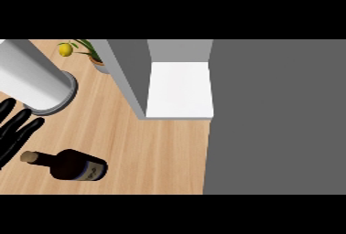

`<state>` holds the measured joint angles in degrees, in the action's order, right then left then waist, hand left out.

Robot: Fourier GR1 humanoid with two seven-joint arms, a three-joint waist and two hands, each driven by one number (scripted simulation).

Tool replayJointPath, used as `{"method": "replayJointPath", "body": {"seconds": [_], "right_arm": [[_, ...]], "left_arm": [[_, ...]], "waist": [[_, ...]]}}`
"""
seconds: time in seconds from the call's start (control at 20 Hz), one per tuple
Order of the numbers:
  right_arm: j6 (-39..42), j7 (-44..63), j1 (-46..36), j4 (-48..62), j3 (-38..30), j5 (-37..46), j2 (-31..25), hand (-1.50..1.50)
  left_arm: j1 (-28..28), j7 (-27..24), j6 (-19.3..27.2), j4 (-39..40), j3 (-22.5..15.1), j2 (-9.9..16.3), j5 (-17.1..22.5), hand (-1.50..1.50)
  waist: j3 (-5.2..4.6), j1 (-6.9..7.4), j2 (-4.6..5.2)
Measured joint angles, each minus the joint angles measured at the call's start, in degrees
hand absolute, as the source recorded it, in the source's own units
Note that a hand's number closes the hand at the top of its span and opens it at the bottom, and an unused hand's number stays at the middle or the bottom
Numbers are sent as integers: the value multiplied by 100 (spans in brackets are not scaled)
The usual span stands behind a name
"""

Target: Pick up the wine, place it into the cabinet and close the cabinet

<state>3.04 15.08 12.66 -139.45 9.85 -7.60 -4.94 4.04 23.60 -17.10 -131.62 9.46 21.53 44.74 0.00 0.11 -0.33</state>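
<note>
One hand shows, and the rest is furniture and a bottle. Biggest is the grey cabinet door [277,116], swung open and filling the view's right side; beside it the open cabinet [128,73] shows a white shelf [181,89] with nothing on it. Under these runs the wooden counter [155,146]. At the upper left a grey-white cylinder stands on the counter behind the left hand [17,130], whose black fingers are straight and spread, holding nothing, near the view's left edge. The wine bottle [76,165] stands upright on the counter, just beside those fingertips, corked neck up and dark body with a label below. Smallest, a potted plant with a yellow fruit [65,49] stands at the back, behind the cabinet's side wall. The right hand is out of view. The step in hand looks like the pick-up: I would wrap the fingers round the bottle's thick body rather than the neck, since a standing bottle may tip.
</note>
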Motion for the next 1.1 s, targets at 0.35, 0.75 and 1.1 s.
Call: {"method": "replayJointPath", "body": {"seconds": [0.35,0.75,1.1], "right_arm": [[-348,670,-163,-304,588,366,90,-150],[-773,1134,-476,-374,1055,591,122,-150],[-1087,1336,-602,-414,1444,688,68,-150]], "left_arm": [[-344,797,601,-83,483,406,573,-150],[-356,1205,708,-105,818,512,818,-150],[-348,1348,730,-87,816,447,843,-150]], "waist": [[-1,-9,7],[-4,-8,5],[-4,-39,3]]}}
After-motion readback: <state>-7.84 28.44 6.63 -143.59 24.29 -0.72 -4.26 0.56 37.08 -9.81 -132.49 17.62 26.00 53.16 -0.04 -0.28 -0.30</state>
